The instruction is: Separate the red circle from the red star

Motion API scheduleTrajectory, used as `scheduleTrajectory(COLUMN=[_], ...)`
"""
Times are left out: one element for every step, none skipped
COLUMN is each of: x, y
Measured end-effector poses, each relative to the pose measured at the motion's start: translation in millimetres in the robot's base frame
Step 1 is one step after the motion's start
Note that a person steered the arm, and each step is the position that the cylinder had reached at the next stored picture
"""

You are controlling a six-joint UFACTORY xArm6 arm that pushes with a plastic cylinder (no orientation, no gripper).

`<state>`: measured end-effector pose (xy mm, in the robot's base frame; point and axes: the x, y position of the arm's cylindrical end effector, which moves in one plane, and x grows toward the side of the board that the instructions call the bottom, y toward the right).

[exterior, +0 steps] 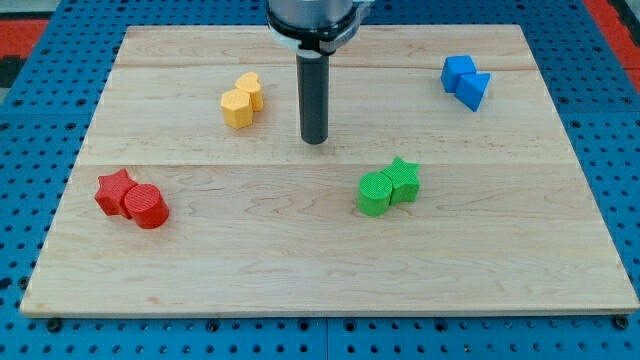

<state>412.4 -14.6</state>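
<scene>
The red circle lies at the view's lower left of the wooden board, touching the red star, which sits just to its upper left. My tip stands near the board's middle top, far to the right of and above both red blocks, touching no block.
A yellow hexagon and a yellow heart touch each other left of my tip. A green circle and green star touch below right of it. A blue cube and blue triangle sit at the upper right.
</scene>
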Motion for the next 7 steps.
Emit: scheduleTrajectory(x=[53.4,131.8,188.3,190.3,156.4,156.4,156.4], y=[-15.3,-43.3,-113.9,-166.4,-181.2,-181.3,-187.2])
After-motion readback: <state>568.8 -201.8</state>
